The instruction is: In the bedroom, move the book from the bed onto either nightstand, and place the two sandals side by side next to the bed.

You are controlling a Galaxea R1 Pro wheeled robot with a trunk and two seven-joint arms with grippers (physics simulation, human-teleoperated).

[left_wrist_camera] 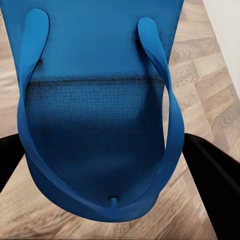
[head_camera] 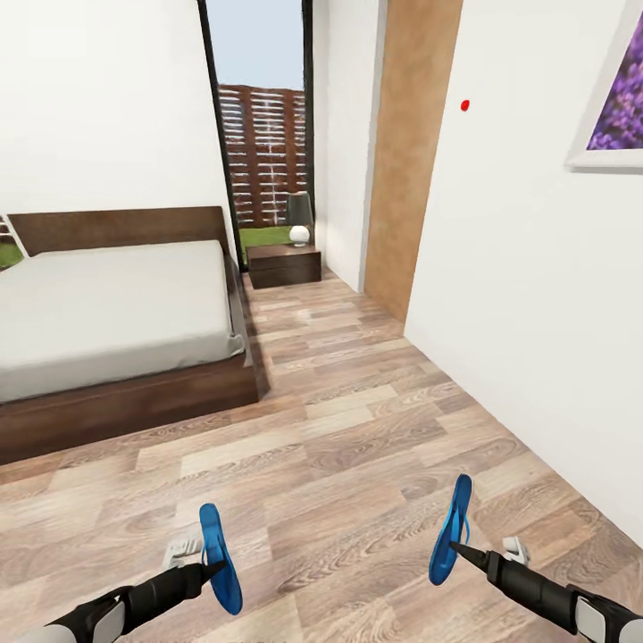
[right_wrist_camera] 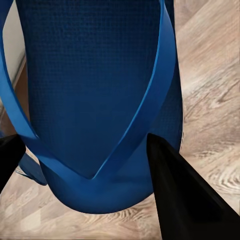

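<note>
Two bright blue sandals held on edge above wood floor, left sandal [head_camera: 220, 558]; right sandal [head_camera: 449, 530]; bed [head_camera: 116, 313] beyond

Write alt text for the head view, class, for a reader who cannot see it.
Each gripper holds a blue sandal above the wood-plank floor: the left gripper one sandal, the right gripper the other. Behind, at left, stands the bed, with a nightstand by the window.

Open plank floor [head_camera: 357, 420] between bed [head_camera: 116, 330] and wall [head_camera: 536, 313]

bright, even light | soft shadows | wrist views slightly blurred
</note>
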